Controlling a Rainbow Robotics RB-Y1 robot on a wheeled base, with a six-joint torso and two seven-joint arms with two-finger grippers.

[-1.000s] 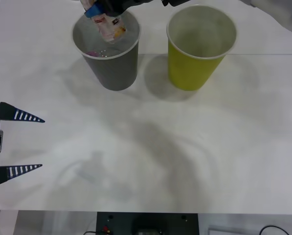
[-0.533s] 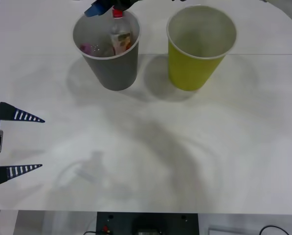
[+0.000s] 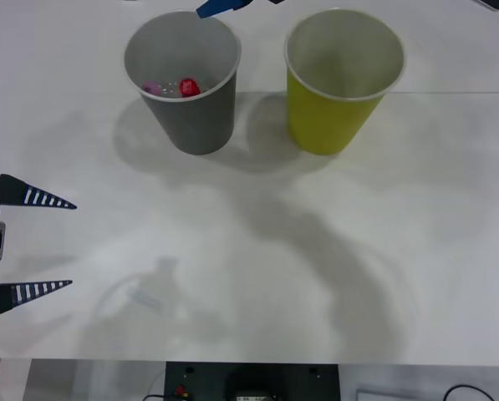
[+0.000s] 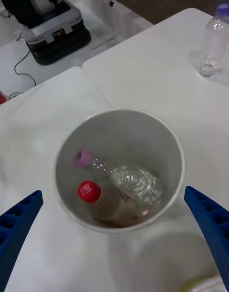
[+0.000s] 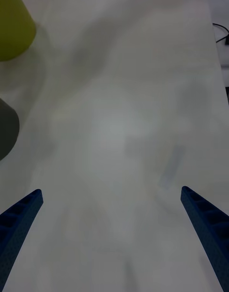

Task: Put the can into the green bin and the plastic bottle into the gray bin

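The plastic bottle (image 4: pixel 107 204) lies inside the gray bin (image 3: pixel 182 100), its red cap up and its body leaning against the inner wall, beside a second clear bottle with a purple cap (image 4: pixel 119 175) on the bin's floor. The right pincer (image 4: pixel 114 235) is moving away, up behind the bin's back rim, with its blue fingers (image 4: pixel 210 225) spread wide and empty, well clear of the bottle below. The green bin (image 3: pixel 343 79) stands just beside the gray one on the white surface (image 3: pixel 257 251). The left pincer (image 3: pixel 32 244) hovers still at the surface's left edge, fingers wide apart, far from both bins.
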